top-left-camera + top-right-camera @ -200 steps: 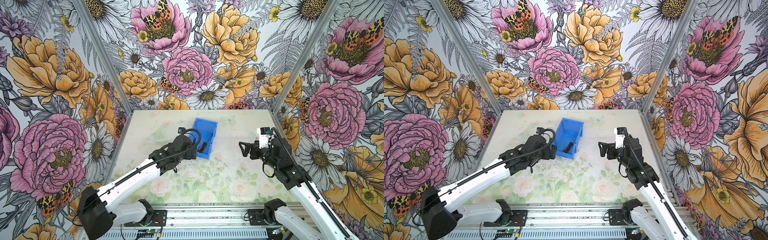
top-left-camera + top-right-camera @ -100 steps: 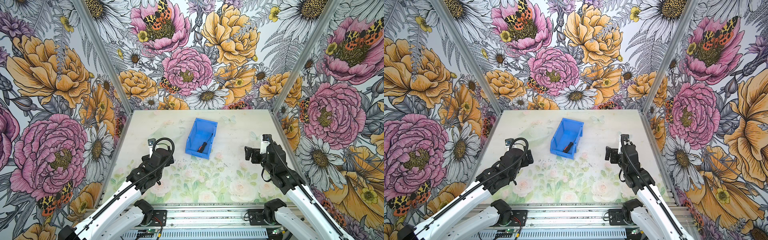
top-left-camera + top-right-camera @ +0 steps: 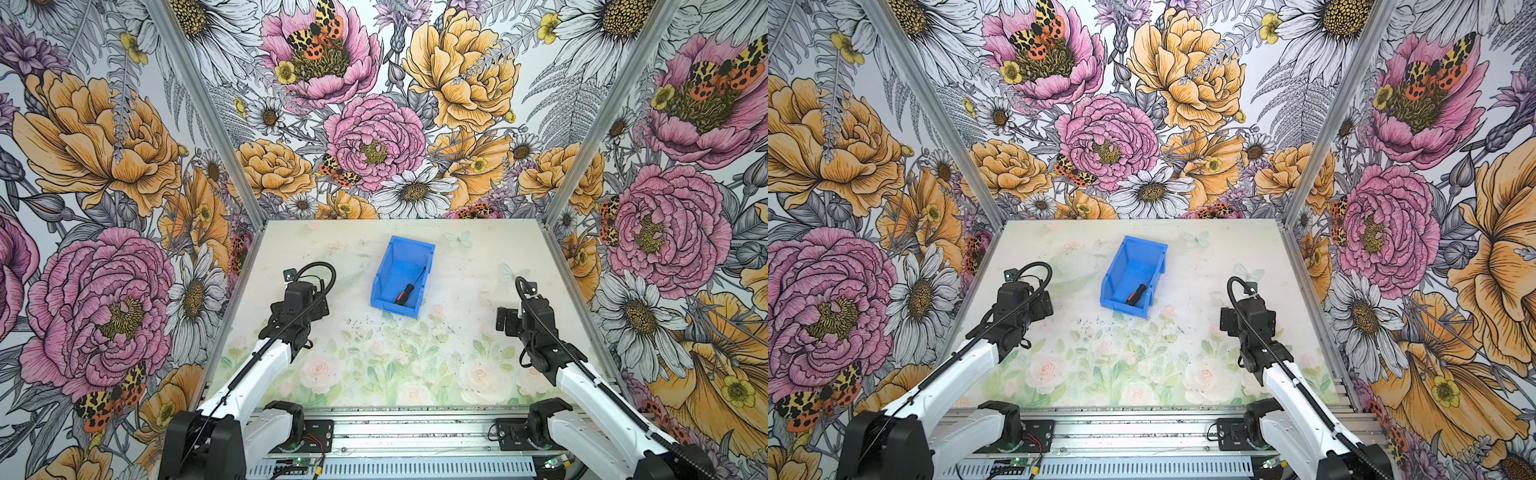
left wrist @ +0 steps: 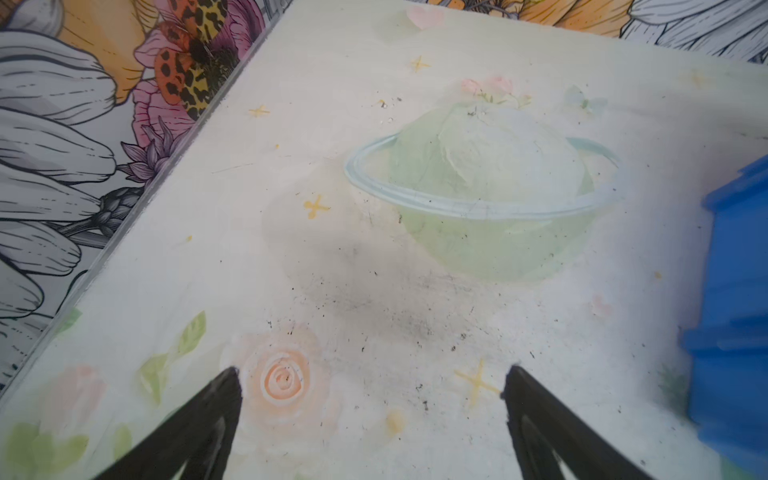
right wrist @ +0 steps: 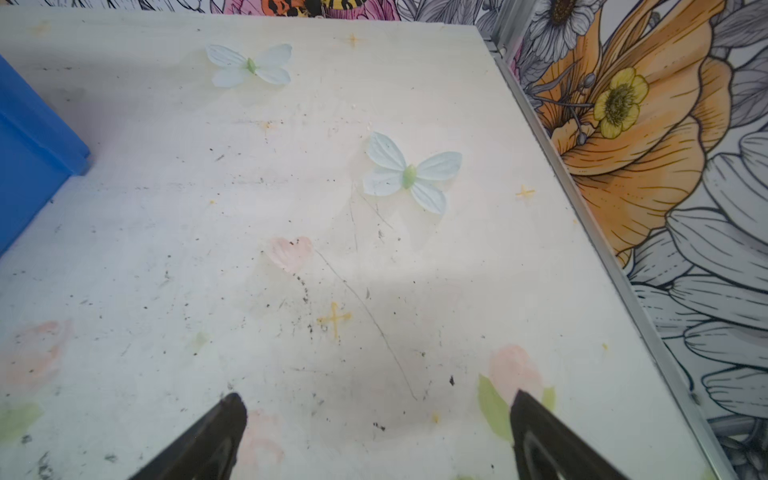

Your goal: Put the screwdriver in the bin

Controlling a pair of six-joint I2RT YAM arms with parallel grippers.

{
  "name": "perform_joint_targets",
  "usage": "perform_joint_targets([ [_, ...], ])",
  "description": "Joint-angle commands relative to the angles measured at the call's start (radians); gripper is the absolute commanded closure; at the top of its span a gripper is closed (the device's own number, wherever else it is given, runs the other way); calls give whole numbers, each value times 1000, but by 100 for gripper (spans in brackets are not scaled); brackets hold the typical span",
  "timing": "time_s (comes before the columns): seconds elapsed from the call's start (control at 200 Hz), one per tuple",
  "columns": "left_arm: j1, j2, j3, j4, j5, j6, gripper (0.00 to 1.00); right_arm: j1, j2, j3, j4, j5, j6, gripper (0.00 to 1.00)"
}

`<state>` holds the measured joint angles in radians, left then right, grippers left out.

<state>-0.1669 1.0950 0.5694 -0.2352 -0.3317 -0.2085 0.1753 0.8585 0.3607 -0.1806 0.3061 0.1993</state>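
Note:
The screwdriver, black-handled with orange accents, lies flat on the floor of the blue bin, handle toward the low front side. In both top views the bin stands at the middle back of the table. My left gripper is open and empty over bare table, left of the bin. My right gripper is also open and empty, to the right of the bin. In a top view the left gripper and the right gripper flank the bin, well apart from it.
A faint pale-green ringed planet shows on the table between my left gripper and the bin. Pale butterflies are printed on the table ahead of my right gripper. Floral walls close in the left, back and right sides.
The left arm has drawn back from the bin toward the front left. The right arm has also pulled back and turned. The screwdriver has stayed in the bin.

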Motion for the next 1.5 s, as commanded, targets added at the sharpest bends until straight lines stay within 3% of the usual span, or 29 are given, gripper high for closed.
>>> perform_joint_targets([
  [0.0,-12,9,18,93,95,130,1,-10,-11,-41,146,30,-10,1],
  [0.105,-11,-27,-46,125,57,142,1,-21,31,-44,212,54,-6,1],
  [0.27,12,-117,-212,321,27,118,1,-48,171,-1,316,30,-16,1],
  [0.36,16,-133,-269,474,76,147,1,-52,240,28,348,21,-14,1],
  [0.485,49,-35,-233,529,112,155,1,-69,325,59,422,56,15,0],
  [0.916,47,314,-60,745,161,193,1,-125,576,196,583,-41,-57,1],
  [1.016,81,386,31,650,253,185,1,-129,607,217,599,-47,-64,0],
  [1.326,210,334,-68,789,447,101,1,-161,632,235,609,-85,-76,1],
  [1.496,233,323,-91,821,473,84,1,-182,682,240,673,-164,-111,1],
])
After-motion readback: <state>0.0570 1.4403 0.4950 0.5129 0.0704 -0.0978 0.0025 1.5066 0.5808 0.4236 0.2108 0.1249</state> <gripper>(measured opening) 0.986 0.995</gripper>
